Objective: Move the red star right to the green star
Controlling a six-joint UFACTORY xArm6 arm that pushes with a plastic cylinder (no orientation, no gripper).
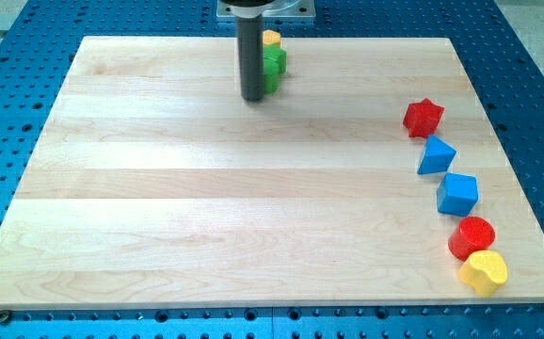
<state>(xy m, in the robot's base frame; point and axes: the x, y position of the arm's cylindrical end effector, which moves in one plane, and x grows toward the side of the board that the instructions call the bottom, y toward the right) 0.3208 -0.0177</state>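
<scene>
Red star (pixel 423 117) parked way over at the view's right on the surface (pixel 206 207), well apart from the green star (pixel 274 64) up top. No jaws here, just a rod; tip (pixel 253 98) sitting right beside the green star, half hiding it. Easy to nudge green or the yellow block (pixel 271 39) behind it when pulling away. Also risky: clipping the blue block (pixel 436 155) just below red.
</scene>
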